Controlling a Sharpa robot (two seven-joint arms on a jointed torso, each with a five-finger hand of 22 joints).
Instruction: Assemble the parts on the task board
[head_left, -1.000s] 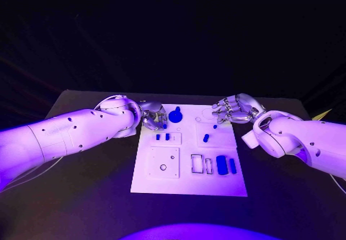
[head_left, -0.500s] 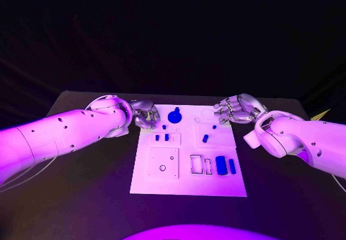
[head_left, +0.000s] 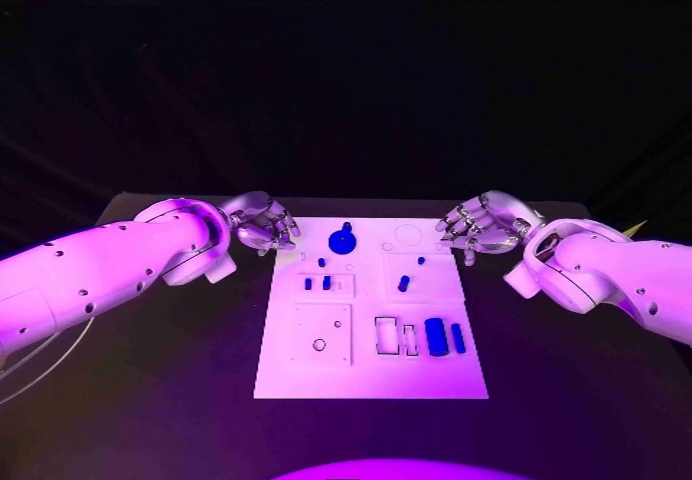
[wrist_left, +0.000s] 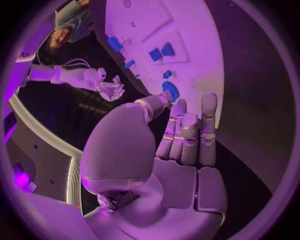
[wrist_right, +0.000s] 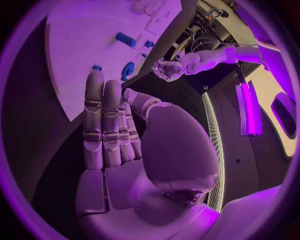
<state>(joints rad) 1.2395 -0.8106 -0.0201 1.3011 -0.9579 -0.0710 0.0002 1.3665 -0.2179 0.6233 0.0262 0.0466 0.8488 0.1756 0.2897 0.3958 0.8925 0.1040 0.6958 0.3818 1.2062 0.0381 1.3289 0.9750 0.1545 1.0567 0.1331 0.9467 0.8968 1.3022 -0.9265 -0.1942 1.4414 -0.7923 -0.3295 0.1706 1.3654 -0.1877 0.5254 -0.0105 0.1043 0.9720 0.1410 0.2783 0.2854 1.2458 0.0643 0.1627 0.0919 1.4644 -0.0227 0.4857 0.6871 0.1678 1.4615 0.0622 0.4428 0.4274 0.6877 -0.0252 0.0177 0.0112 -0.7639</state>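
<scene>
— Over the black table (head_left: 173, 340), from the head view, what is sitting where?
— A white rectangular task board (head_left: 372, 372) is lying mid-table, with small blue plastic parts on it: a round blue knob (head_left: 343, 241) at the far end, short blue pegs (head_left: 317, 283) in the left block, blue bars (head_left: 436, 337) near the slots. The left hand (head_left: 260, 223) is hovering just off the board's far-left corner, the right hand (head_left: 483, 228) off the far-right corner — both holding nothing.
— Risk?
— Either hand, I'd judge, could be brushing the knob or nudging the board on its way in; the board's side edges are offering bare table for a wider approach.
— Left wrist view?
— Fingers (wrist_left: 187, 132) are lying partly bent and released, pointing at the knob (wrist_left: 170, 90); dark table is lying open beside the board (wrist_left: 194, 60).
— Right wrist view?
— Fingers (wrist_right: 106, 125) are extended, grasping nothing, just short of the board's edge (wrist_right: 75, 55). A low reach might be catching that edge.
</scene>
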